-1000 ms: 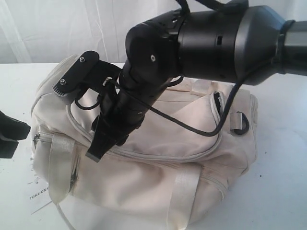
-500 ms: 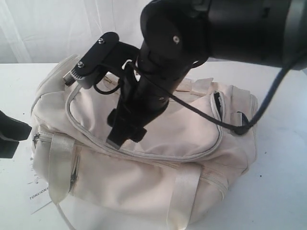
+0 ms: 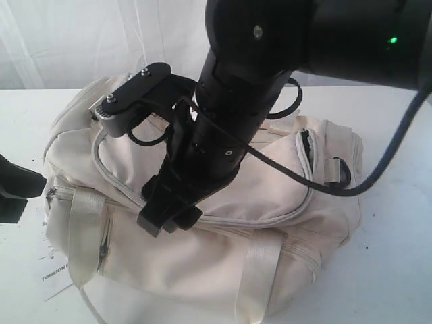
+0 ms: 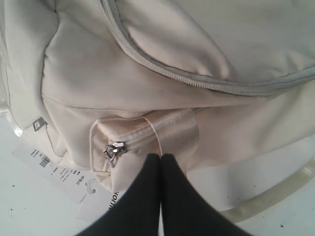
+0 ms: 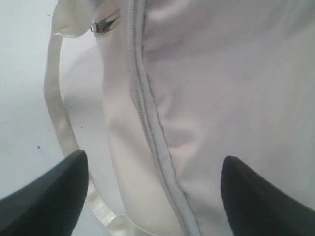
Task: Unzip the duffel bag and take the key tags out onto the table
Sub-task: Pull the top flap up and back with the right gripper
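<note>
right hand open wide, astride main zipper of duffel bag on table | left hand closed, empty, beside end pocket | key tags unseen, probably inside | risk: no pull tab between fingers, so closing may pinch only fabric and open nothing

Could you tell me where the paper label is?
The paper label lies lower left in the exterior view, on the table beside the left end of the duffel bag.

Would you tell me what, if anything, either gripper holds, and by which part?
Nothing is held: the right gripper hangs open above the duffel bag; the left gripper is shut, empty.
</note>
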`<state>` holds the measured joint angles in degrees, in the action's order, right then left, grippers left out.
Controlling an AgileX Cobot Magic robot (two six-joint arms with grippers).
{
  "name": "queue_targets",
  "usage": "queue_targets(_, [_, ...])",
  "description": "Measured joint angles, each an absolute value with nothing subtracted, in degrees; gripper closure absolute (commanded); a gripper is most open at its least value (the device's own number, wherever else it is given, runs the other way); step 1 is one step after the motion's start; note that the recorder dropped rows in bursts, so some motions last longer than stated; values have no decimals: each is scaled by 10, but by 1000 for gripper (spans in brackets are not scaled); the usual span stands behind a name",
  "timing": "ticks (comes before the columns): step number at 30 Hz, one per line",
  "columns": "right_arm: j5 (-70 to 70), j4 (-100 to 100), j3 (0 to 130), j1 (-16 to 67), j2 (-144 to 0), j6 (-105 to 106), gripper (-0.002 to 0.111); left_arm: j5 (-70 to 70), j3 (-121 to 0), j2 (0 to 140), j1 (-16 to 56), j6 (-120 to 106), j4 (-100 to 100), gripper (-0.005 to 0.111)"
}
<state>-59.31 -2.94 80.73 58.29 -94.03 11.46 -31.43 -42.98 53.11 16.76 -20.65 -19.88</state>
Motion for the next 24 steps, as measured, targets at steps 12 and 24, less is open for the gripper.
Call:
queue_targets(12, [-565, 126, 807, 583, -1001, 53, 40, -317, -430, 531, 168, -230, -224, 107])
queue_targets(24, [-552, 206, 807, 583, -1001, 33, 40, -317, -430, 531, 168, -241, -232, 107])
